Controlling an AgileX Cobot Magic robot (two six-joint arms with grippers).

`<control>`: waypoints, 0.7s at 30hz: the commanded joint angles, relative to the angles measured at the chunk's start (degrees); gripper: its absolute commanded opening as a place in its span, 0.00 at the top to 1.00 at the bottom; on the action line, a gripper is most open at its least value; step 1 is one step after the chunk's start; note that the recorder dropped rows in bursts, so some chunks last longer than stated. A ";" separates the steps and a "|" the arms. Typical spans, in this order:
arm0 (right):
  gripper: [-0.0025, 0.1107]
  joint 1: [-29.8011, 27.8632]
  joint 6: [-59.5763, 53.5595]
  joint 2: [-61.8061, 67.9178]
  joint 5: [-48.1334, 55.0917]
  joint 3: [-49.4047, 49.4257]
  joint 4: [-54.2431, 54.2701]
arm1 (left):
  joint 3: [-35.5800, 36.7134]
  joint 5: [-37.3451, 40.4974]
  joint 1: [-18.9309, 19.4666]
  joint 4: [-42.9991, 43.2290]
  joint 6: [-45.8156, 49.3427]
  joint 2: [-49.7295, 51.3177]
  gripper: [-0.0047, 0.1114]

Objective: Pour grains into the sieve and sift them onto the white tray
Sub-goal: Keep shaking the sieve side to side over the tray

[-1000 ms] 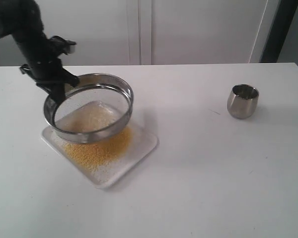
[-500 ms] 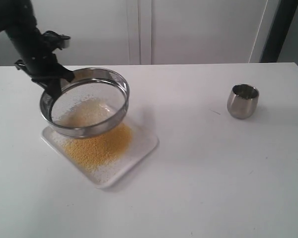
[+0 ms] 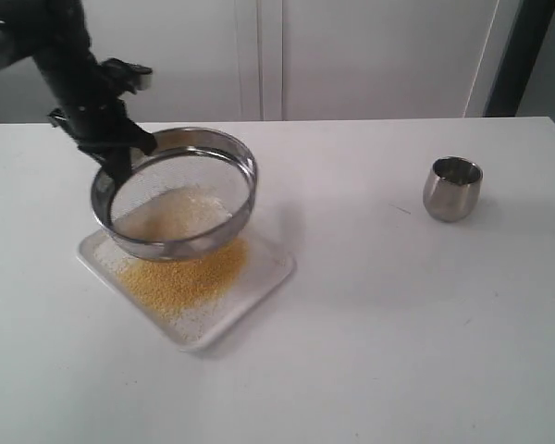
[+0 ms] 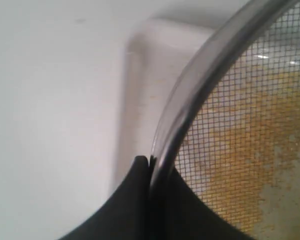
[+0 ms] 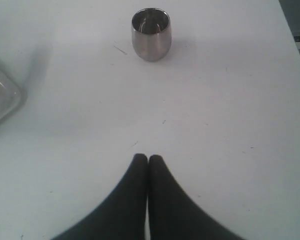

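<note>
The sieve (image 3: 176, 192) hangs tilted just above the white tray (image 3: 259, 277), its steel rim (image 4: 190, 95) pinched by my left gripper (image 3: 118, 165), which is shut on it at the sieve's left edge. Pale whitish bits lie on the mesh. Yellow grains (image 3: 180, 277) form a heap on the tray under and in front of the sieve, and show through the mesh (image 4: 250, 150) in the left wrist view. My right gripper (image 5: 148, 159) is shut on nothing over bare table, out of the exterior view.
A small steel cup (image 3: 452, 189) stands upright on the right of the white table (image 3: 398, 324), far from the tray; it also shows ahead of the right gripper, cup (image 5: 150, 33). A tray corner (image 5: 5, 100) shows at that view's edge.
The sieve swung left and back, then right again, and now sits slightly right of where it was a second ago. The grain heap on the tray looks about the same.
</note>
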 commanded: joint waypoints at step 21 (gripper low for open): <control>0.98 -0.11 0.24 -0.28 -0.32 0.21 0.04 | -1.00 3.60 -1.42 0.68 -0.23 0.69 0.96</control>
